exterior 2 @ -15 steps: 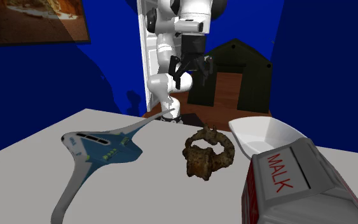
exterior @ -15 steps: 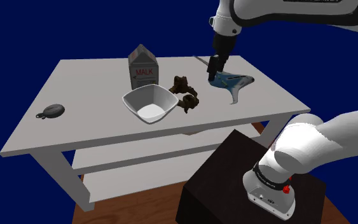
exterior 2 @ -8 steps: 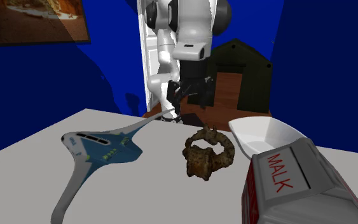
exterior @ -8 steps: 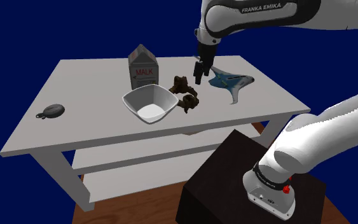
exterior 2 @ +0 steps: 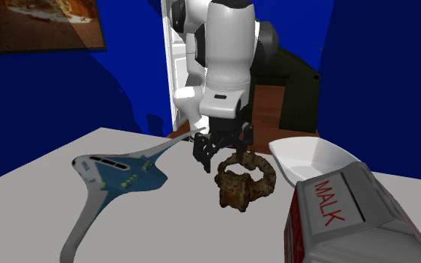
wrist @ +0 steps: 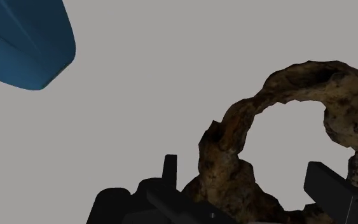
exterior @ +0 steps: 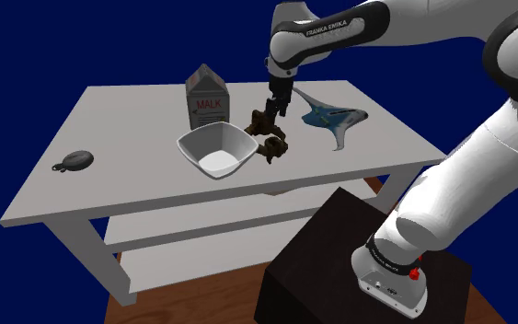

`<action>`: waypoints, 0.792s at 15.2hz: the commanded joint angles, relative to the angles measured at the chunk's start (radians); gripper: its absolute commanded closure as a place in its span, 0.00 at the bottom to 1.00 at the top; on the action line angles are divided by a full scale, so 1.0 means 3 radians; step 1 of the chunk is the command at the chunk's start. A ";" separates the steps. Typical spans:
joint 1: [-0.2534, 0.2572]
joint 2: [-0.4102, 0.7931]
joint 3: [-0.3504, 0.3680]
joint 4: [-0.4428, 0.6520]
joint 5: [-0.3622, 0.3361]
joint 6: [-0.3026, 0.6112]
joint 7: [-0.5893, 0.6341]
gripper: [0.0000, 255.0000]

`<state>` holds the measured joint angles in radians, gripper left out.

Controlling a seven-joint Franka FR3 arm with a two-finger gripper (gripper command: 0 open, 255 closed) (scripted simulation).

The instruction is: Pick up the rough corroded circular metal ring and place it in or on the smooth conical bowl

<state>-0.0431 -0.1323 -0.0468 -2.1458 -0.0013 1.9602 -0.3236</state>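
Far out on the shoulder view's left, a small dark object [exterior: 73,162] lies alone near the edge of the table [exterior: 45,198], well apart from everything else. Next comes the milk carton [exterior: 205,96], upright toward the back. In front of it sits the white bowl [exterior: 216,151], open side up and with nothing in it. Just beside the bowl's right rim lies the ring [exterior: 269,136], brown, lumpy and pitted, resting on the tabletop and not yet lifted.

The gripper [exterior: 269,117] is what has moved. A second ago it hung over the blue winged toy [exterior: 335,117] further right. It has since crossed leftward and dropped, and now stands right at the ring's far side. In the wrist view the two black fingers [wrist: 327,184] stand well apart, with one stretch of the ring's rough rim between them, and I see no clasp on it yet.

I judge the approach to be all but finished. What remains is to close on that stretch of rim, lift, and carry it the short way left to the bowl. The uneven, knobbly surface may let the ring twist or slip as the jaws close. At the lower right, the dark stand [exterior: 339,267] sits on the floor
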 commanded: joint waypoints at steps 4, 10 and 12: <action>0.0003 0.0107 0.0000 -0.0117 0.0010 0.0221 -0.0007 0.00; 0.0003 0.0143 0.0000 -0.0197 0.0012 0.0338 -0.0009 0.00; 0.0003 0.0143 0.0000 -0.0197 0.0012 0.0338 -0.0009 0.00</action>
<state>-0.0422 -0.0892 -0.0469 -2.2045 0.0023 2.0609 -0.3263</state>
